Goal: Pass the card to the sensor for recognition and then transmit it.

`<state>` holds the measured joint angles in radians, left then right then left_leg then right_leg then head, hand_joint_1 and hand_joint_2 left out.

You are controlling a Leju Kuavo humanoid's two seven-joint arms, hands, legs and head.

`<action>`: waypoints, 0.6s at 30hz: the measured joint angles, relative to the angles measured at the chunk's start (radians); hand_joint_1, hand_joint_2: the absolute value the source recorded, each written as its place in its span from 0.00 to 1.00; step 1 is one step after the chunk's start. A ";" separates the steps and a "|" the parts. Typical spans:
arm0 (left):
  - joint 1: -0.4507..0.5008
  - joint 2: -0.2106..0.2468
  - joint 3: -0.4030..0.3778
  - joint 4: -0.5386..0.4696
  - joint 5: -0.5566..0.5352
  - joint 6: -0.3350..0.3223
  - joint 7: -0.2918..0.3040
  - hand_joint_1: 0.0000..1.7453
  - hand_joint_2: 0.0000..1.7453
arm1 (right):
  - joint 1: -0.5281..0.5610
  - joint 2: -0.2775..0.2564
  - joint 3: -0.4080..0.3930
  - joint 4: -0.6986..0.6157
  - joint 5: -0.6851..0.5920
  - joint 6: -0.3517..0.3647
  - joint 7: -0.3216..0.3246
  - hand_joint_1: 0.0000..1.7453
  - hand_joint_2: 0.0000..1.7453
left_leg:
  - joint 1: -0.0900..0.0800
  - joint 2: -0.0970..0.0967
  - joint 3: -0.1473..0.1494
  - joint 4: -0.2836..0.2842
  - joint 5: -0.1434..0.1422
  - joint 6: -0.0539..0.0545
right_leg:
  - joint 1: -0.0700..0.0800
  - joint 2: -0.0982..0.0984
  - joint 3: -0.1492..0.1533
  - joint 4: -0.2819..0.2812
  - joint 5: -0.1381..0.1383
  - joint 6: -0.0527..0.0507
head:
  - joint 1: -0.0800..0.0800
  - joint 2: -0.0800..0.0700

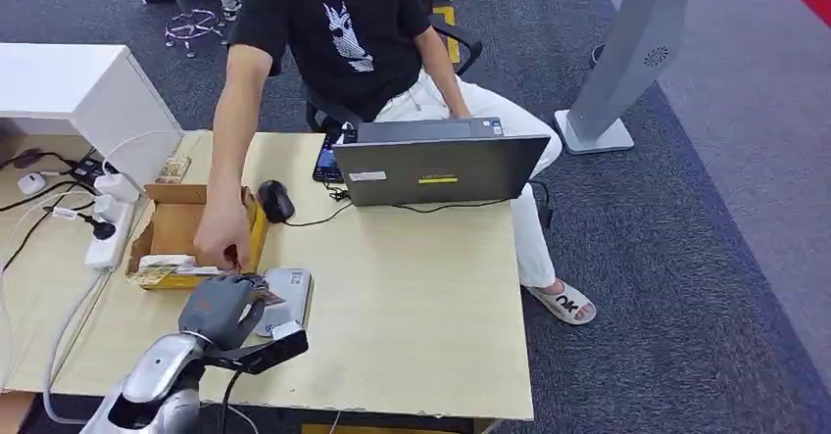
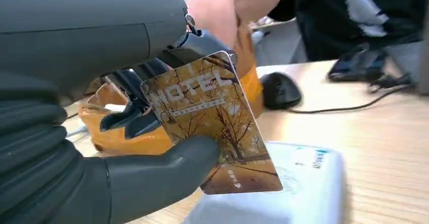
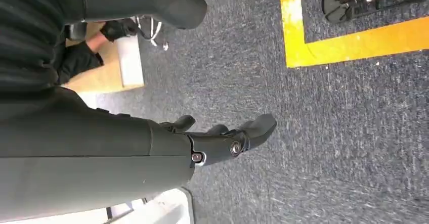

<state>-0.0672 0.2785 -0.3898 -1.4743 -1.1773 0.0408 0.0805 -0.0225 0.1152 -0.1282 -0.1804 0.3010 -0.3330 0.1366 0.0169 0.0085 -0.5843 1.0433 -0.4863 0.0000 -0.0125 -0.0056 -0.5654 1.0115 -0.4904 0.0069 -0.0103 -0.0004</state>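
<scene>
Left hand (image 2: 126, 128) pinches one hotel card (image 2: 212, 120) between thumb and darker fingers, the card's printed face turned toward the wrist camera. Card hangs tilted just above the white sensor (image 2: 283, 193), its lower corner close over the pad; touching or not, cannot tell. Likely held low and flat-ish so the reader can pick it up: recognition step looks underway, hand-over not yet done.

In the head view the left hand (image 1: 223, 307) sits over the sensor (image 1: 289, 292) near the table's (image 1: 421, 307) front-left. Just beyond it a person's hand (image 1: 220, 243) reaches down at the edge of the cardboard box (image 1: 176, 228), probably waiting to take the card, or handling the box contents; unclear which.

Right hand (image 3: 222, 138) hangs beside the body above grey carpet, fingers loosely apart and holding nothing; idle, not needed for this step.

Counts: one card in hand, one sensor, one box with a few small items inside (too blurred to count), one mouse (image 1: 275, 200), one laptop (image 1: 436, 165), one person seated.
</scene>
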 joint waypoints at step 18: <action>-0.123 -0.089 0.071 0.271 -0.053 0.052 -0.022 1.00 1.00 | -0.003 0.000 0.003 0.000 0.036 0.011 0.013 0.00 1.00 | 0.000 -0.003 0.003 0.000 0.001 0.000 | 0.000 -0.004 0.004 0.000 0.000 0.000 | 0.000 0.000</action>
<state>-0.1906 0.1893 -0.3189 -1.2032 -1.2299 0.0926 0.0589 -0.0254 0.1152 -0.1251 -0.1808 0.3372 -0.3216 0.1495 0.0166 0.0056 -0.5817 1.0432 -0.4856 0.0002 -0.0129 -0.0097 -0.5612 1.0115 -0.4904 0.0071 -0.0103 -0.0004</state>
